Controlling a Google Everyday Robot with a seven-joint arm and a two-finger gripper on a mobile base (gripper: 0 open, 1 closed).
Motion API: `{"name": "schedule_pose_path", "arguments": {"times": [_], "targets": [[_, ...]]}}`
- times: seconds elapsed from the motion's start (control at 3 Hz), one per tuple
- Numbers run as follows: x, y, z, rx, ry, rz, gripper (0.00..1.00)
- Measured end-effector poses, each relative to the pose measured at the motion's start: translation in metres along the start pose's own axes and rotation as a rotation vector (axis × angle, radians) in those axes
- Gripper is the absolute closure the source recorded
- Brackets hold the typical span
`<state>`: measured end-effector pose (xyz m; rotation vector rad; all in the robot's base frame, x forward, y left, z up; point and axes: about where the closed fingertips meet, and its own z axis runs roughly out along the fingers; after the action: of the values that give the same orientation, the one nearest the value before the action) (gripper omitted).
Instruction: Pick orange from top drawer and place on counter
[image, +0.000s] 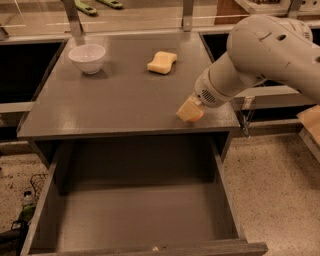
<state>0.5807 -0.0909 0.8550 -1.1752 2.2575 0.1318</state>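
The top drawer (140, 220) stands pulled out below the counter, and its flat grey bottom shows nothing on it. The counter (120, 100) is the broad dark-grey top above it. The orange shows partly in the camera view; it is held in my gripper's fingertips. My gripper (190, 112) is the tip of the big white arm (260, 55). It hangs low over the counter's front right corner, above and behind the drawer's right side.
A white bowl (87, 57) sits at the counter's back left and a pale yellow sponge (161, 62) at the back middle. Dark open bays flank the counter. Speckled floor (280, 190) lies to the right of the drawer.
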Motion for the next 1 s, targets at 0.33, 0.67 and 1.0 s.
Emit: {"name": "schedule_pose_path", "arguments": {"times": [0.33,0.67,1.0], "targets": [[-0.004,-0.005,0.004,-0.003,-0.016,0.017,1.00],[-0.017,-0.009,0.033,-0.053,-0.024,0.027,1.00],[-0.017,-0.009,0.033,-0.053,-0.024,0.027,1.00]]}}
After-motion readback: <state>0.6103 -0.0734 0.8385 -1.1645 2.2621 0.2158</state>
